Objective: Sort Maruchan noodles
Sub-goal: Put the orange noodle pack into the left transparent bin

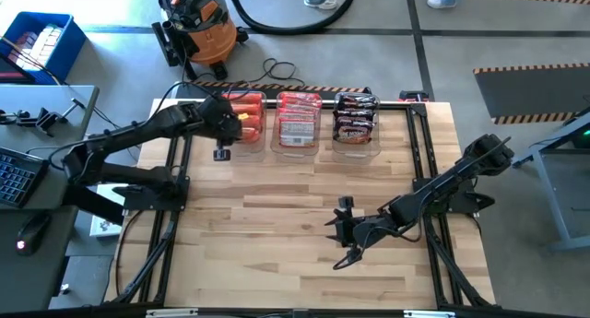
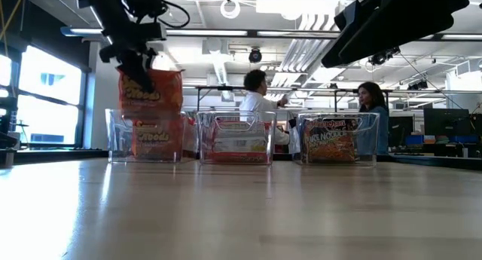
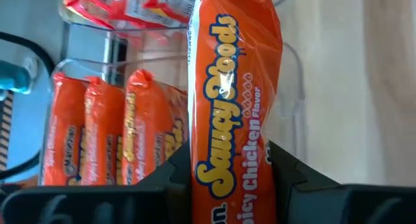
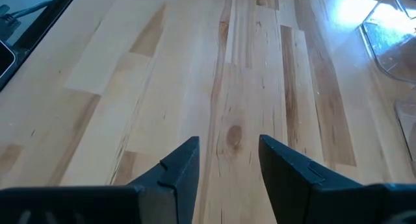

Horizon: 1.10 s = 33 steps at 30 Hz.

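Three clear bins stand in a row at the table's far edge. The left bin (image 1: 245,134) holds orange Maruchan noodles (image 3: 107,130) on edge, the middle bin (image 1: 298,123) red-and-white packets, the right bin (image 1: 356,118) dark ones. My left gripper (image 1: 230,124) is over the left bin (image 2: 147,136), shut on an orange packet (image 2: 151,94). My right gripper (image 4: 229,149) hangs open above bare wood at the table's right near part (image 1: 346,230), with nothing between its fingers. My left gripper pinches the orange packet (image 3: 234,178) between its two fingers, one on each broad face, near one end. The fingers (image 3: 296,175) slant down from the table's left side. The packet hangs lengthwise below the gripper, clear of the table, its lower end (image 2: 154,109) about level with the bin's rim.
Bare wooden tabletop (image 1: 277,244) fills the middle and near part. A black frame rail (image 1: 171,217) runs along each side of the table. Beyond the far edge stand an orange shop vacuum (image 1: 198,28) and people (image 2: 260,102) in the room.
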Tool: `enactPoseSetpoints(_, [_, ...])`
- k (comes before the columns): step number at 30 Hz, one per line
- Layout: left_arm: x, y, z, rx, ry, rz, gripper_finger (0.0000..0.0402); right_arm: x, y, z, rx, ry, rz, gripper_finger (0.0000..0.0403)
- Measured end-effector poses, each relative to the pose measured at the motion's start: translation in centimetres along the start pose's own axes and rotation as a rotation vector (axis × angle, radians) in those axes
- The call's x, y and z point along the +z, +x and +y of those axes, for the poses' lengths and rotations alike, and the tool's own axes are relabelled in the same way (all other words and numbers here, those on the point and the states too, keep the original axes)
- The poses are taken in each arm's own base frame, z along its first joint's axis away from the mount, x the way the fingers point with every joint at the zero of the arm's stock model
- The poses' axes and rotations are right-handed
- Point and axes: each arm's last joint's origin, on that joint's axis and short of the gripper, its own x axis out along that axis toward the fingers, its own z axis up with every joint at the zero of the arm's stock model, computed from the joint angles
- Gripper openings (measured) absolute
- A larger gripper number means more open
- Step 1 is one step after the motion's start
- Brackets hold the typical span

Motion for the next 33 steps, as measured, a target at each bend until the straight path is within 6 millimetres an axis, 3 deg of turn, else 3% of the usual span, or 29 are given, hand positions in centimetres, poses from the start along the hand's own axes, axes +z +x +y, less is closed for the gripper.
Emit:
enactPoseSetpoints(12, [-2.0, 3.3, 1.6, 0.000, -0.047, -0.004, 0.0086, 0.0, 0.0, -0.1, -0.002, -0.008, 0.001, 0.0140])
enactPoseSetpoints(18, [-2.0, 5.2, 2.4, 0.000, -0.061, 0.015, 0.0087, 0.0, 0.0, -0.1, -0.002, -0.011, 0.001, 0.0140])
enactPoseSetpoints(28, [-1.8, 7.4, 3.0, 0.015, -0.106, 0.032, 0.0145, 0.0, 0.0, -0.1, -0.002, -0.012, 0.002, 0.0140])
enactPoseSetpoints(33, [-1.8, 7.5, 3.0, 0.051, -0.082, 0.068, 0.0151, 0.0, 0.0, -0.1, -0.002, -0.012, 0.002, 0.0140])
